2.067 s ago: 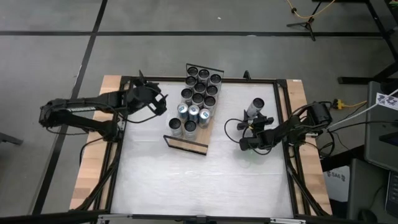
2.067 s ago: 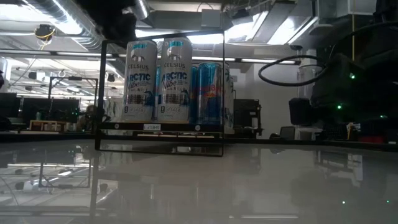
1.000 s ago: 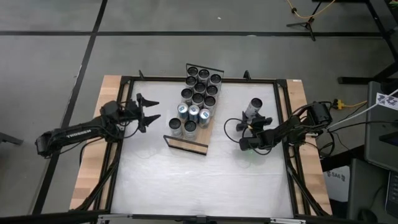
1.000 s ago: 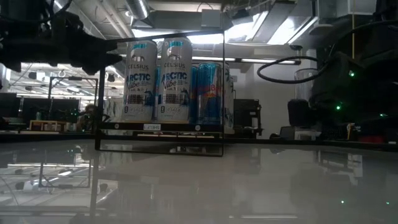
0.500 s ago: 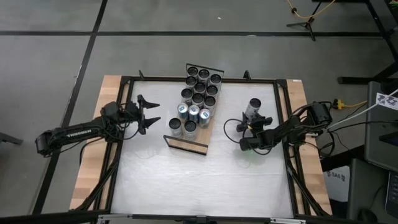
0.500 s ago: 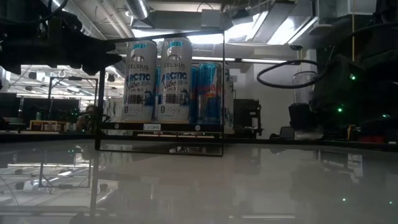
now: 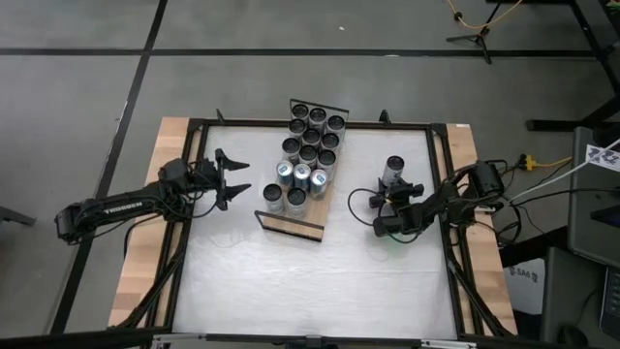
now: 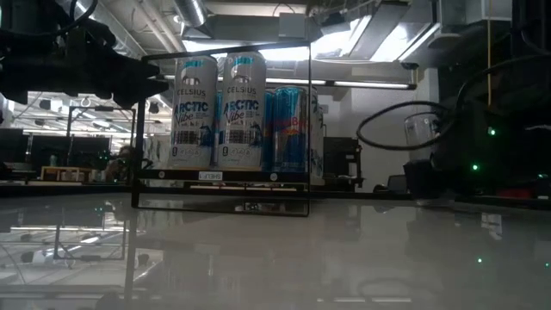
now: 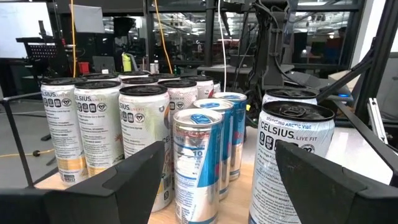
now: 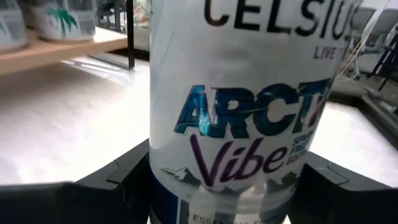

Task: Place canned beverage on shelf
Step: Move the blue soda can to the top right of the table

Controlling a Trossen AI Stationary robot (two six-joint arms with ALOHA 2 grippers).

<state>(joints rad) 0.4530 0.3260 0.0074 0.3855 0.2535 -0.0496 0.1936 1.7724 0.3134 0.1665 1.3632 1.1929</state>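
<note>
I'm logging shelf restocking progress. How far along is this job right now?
Done: many cans already stand on the light-wood shelf with black wire end rails. In hand: the right gripper is closed around a white Celsius Arctic Vibe can, away from the shelf. Left: carrying it over and setting it down. The left gripper waits open beside the shelf.

The big white can (image 10: pixel 239 106) that fills the right wrist view says "CELSIUS" at the top, then "LIVE", then "ARCTIC Vibe" in blue and purple.

In the low view, two white cans (image 8: pixel 217 110) in the upper middle say "CELSIUS" and "ARCTIC Vibe".

In the left wrist view, the can at the lower right (image 9: pixel 292 162) says "CELSIUS LIVE FIT" and "SPARKLING ARCTIC VIBE". The white cans at the left (image 9: pixel 81 134) carry small print that cannot be read.
</note>
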